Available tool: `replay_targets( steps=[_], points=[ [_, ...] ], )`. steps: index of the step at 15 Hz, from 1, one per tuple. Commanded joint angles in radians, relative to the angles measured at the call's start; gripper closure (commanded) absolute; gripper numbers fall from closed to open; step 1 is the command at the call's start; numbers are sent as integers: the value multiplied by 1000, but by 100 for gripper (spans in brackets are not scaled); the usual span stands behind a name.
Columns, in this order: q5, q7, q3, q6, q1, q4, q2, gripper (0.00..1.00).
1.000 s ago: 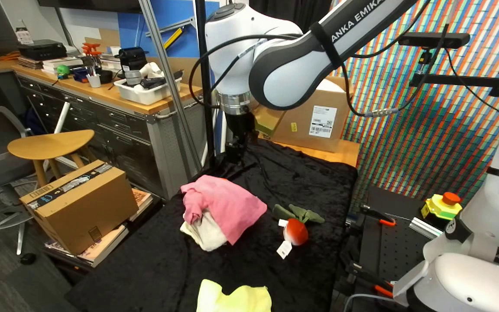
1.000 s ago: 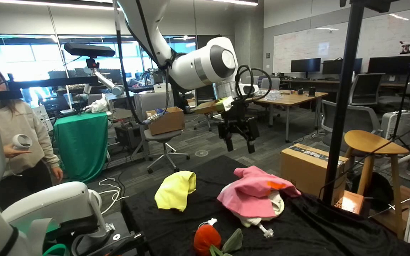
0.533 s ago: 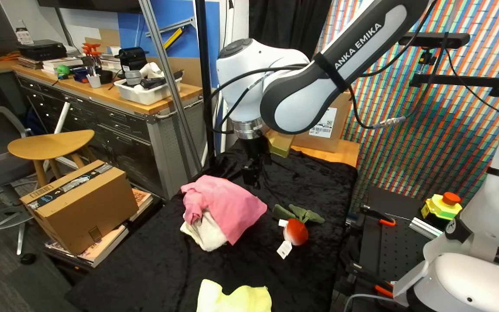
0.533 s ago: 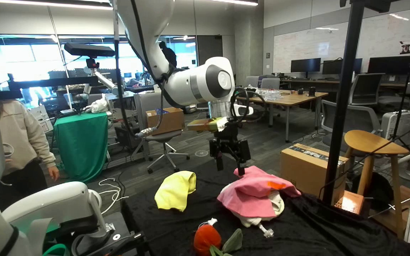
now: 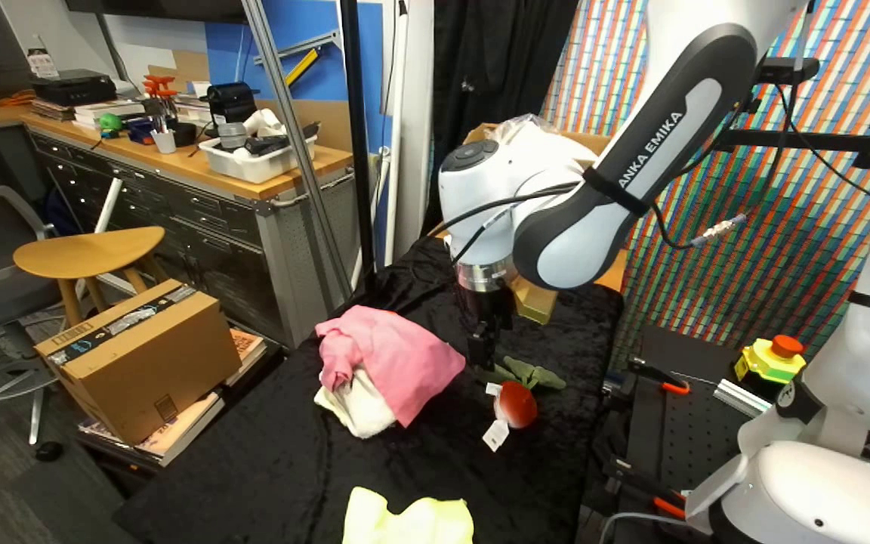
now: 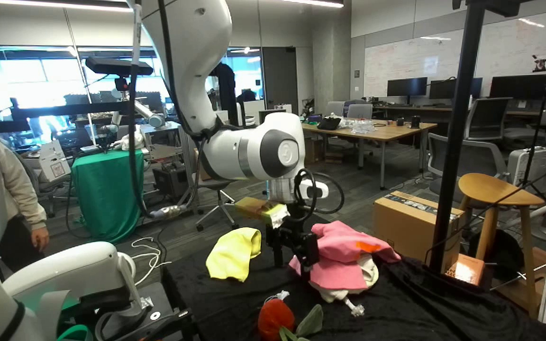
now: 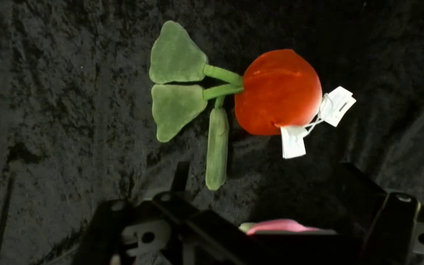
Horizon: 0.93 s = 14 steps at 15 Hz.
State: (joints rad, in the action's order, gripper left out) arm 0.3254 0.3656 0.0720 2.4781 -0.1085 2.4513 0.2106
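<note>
My gripper (image 6: 292,268) points down with its fingers spread wide and nothing between them. It hangs above the black-covered table, between a crumpled pink cloth and a red plush radish. The plush radish (image 7: 278,92) has green leaves (image 7: 177,55) and white tags (image 7: 293,141); in the wrist view it lies just ahead of the fingers, apart from them. The pink cloth (image 5: 397,359) sits in a heap over a white cloth (image 5: 363,408); only a pink sliver of it shows in the wrist view. In an exterior view the gripper (image 5: 482,359) partly covers the leaves.
A yellow cloth (image 6: 235,253) lies on the black table cover (image 5: 254,483). A yellowish block (image 5: 535,301) is fixed at the wrist. A dark post (image 6: 458,142) stands by the table edge, and a second white arm (image 5: 828,483) is at the side with an emergency-stop button (image 5: 771,359).
The arm has come down and across from the far end of the table to beside the pink cloth and plush radish. The gripper has stayed open. The cloths and plush radish lie unmoved.
</note>
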Motion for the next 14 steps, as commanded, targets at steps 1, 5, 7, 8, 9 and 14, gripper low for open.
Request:
replay_targets(
  steps=[1,5,7,8,9,14],
  points=[
    [-14,17,-31,144,-11,73,32,0],
    [-64,0,-45,272,-17,64,137,0],
    [-117,-5,-38,322,-26,52,176,0],
    [-129,8,-47,338,-43,42,196,0],
    [-152,-3,-42,356,-49,40,213,0],
    [-178,-11,-81,388,-100,52,247,0]
  ],
)
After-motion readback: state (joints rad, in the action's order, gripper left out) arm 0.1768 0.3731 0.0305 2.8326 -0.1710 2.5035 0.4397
